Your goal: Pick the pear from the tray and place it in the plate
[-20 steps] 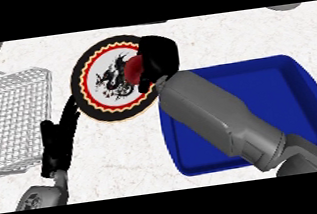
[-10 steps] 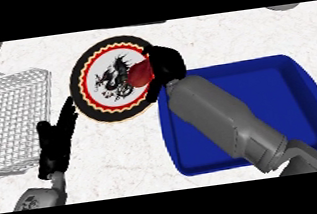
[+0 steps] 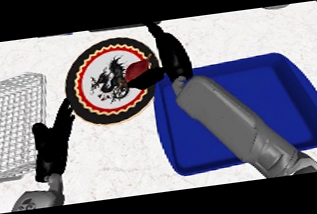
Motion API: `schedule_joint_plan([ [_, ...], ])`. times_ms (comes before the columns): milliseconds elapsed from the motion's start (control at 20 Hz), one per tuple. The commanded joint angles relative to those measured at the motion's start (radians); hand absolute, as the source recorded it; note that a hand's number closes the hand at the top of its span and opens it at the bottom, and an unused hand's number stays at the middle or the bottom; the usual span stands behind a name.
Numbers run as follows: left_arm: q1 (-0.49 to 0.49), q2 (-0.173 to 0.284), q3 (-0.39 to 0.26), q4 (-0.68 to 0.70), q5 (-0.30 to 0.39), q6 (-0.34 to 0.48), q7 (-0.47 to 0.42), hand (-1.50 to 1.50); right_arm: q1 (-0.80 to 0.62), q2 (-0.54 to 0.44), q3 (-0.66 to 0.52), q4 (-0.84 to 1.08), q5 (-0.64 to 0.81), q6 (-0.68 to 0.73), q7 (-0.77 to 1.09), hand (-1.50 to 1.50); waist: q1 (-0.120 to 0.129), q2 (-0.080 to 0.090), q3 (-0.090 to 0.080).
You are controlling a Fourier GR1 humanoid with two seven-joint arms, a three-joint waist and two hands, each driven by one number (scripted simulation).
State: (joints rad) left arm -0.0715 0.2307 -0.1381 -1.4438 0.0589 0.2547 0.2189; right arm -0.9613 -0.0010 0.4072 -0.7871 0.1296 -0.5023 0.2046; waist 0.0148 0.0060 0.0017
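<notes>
Leftmost, a grey wire rack (image 3: 7, 124) sitting on the pale marbled bench (image 3: 116, 155), running off the view's left edge. Just right of it, the left hand (image 3: 53, 143) resting low near the bottom edge, fingers (image 3: 64, 111) straight and relaxed, pointing up toward the plate's lower left rim, holding nothing. Next, the round plate (image 3: 103, 114) lying flat on the bench: black rim, red and yellow ring, white centre bearing a dark dragon figure. On its right side, the dark red pear (image 3: 139, 68) lying inside the plate, by the rim. Right hand (image 3: 172, 59) hovering at the plate's right edge, fingers (image 3: 158, 33) straight and uncurled, thumb reaching left beneath the pear; whether touching it, cannot tell. Further right, the blue tray (image 3: 301, 95) sitting on the bench, grey right forearm crossing over its left half.
</notes>
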Motion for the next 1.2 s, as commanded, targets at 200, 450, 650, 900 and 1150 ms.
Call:
schedule_joint_plan([
  [200, 0.029, -0.022, -0.004, 0.012, -0.025, -0.006, -0.018, 0.00, 0.160, 0.000, -0.092, -0.073, -0.164, 0.071, -0.253, -1.50, -0.004, -0.004, -0.001],
  [450, -0.031, -0.027, 0.042, 0.041, -0.028, -0.014, 0.002, 0.00, 0.274, 0.001, -0.080, -0.133, -0.136, 0.128, -0.326, -1.50, -0.015, -0.007, -0.002],
  [650, 0.038, -0.038, 0.027, -0.026, -0.064, -0.017, 0.001, 0.00, 0.208, 0.001, -0.011, -0.067, -0.195, 0.069, -0.356, -1.50, -0.002, -0.005, -0.001],
  [900, -0.036, -0.042, 0.070, 0.038, -0.044, -0.053, 0.018, 0.00, 0.178, 0.001, 0.023, 0.003, -0.218, -0.011, -0.377, -1.50, 0.000, -0.004, -0.002],
  [1150, -0.012, -0.093, 0.036, 0.050, -0.100, -0.016, -0.024, 0.00, 0.109, 0.001, 0.023, 0.083, -0.212, -0.038, -0.327, -1.50, 0.001, -0.003, -0.002],
])
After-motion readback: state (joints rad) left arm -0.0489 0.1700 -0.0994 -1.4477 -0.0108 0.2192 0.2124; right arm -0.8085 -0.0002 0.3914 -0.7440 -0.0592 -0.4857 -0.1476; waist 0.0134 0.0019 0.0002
